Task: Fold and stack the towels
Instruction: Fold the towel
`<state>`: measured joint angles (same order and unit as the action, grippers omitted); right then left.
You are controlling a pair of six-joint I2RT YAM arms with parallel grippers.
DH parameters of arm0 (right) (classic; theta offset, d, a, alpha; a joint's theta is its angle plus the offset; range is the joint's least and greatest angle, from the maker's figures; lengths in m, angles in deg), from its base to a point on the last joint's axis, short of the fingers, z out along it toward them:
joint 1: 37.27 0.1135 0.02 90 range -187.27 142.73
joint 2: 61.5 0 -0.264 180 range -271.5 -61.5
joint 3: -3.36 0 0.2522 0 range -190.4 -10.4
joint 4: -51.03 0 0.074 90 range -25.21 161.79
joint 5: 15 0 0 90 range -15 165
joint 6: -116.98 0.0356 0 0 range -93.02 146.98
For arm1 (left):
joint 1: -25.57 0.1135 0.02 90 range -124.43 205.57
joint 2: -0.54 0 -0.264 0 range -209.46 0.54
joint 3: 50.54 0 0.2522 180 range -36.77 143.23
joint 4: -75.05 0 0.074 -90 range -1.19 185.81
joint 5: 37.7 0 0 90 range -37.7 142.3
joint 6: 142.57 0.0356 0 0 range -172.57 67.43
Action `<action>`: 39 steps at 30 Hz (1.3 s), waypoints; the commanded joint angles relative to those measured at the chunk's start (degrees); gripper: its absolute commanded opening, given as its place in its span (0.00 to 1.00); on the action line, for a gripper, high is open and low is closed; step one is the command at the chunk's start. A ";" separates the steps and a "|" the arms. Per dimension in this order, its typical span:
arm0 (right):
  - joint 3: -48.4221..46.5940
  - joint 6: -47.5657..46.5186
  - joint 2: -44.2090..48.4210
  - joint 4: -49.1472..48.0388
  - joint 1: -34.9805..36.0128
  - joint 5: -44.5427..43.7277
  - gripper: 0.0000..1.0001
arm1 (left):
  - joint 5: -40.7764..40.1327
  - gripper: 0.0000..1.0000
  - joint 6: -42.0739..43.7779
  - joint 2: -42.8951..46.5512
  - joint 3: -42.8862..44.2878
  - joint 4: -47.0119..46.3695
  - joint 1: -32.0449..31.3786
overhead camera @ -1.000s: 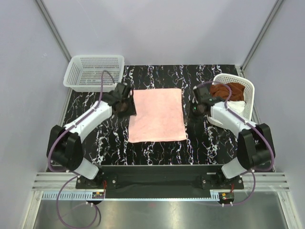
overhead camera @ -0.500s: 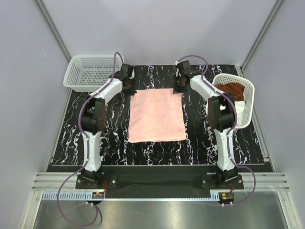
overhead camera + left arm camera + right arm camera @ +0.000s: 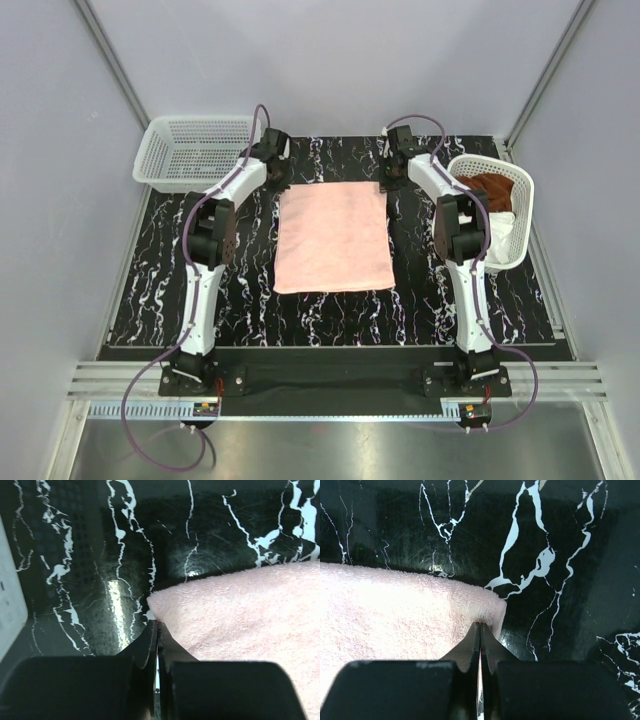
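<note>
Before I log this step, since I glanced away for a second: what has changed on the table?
The left gripper and right gripper moved from beside the pink towel out to its far corners and closed, each pinching one. The towel stayed flat, roughly in place; the left basket and right basket did not move.

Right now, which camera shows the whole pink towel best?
Top external: the pink towel lies flat with all four edges visible. The left wrist and right wrist views each show only one far corner.
</note>
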<state>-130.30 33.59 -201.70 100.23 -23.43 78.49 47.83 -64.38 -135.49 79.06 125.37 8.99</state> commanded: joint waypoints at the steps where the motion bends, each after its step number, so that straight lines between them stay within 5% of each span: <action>1: -2.54 -2.66 -0.86 -1.16 0.04 -0.24 0.03 | -3.79 0.01 1.62 -0.12 3.00 -0.70 0.32; 10: -2.80 -2.57 2.12 -2.83 -0.40 4.07 0.05 | -1.08 0.05 5.90 1.37 3.88 -3.41 0.41; 13: -2.89 -2.83 1.95 -4.41 -1.45 6.25 0.15 | 3.23 0.15 10.38 2.61 3.70 -5.26 0.41; 17: -3.59 -6.35 1.69 -3.36 -2.94 10.48 0.30 | 9.30 0.41 16.72 3.14 3.61 -4.92 0.58; 22: -4.91 -11.79 1.34 -1.60 -5.14 16.55 0.41 | 11.32 0.53 24.19 1.65 5.45 -2.99 0.76; 31: -14.92 -15.13 -5.16 5.33 -6.90 22.69 0.39 | 7.37 0.52 30.70 -1.43 8.53 -0.08 1.28; 39: -22.04 -17.16 -10.35 9.99 -7.34 26.14 0.43 | 11.68 0.50 34.75 -2.84 9.49 -0.43 1.64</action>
<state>-147.67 18.33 -210.05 106.77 -30.57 102.20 57.23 -32.77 -137.24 85.42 125.61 10.11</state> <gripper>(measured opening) 0.419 0.496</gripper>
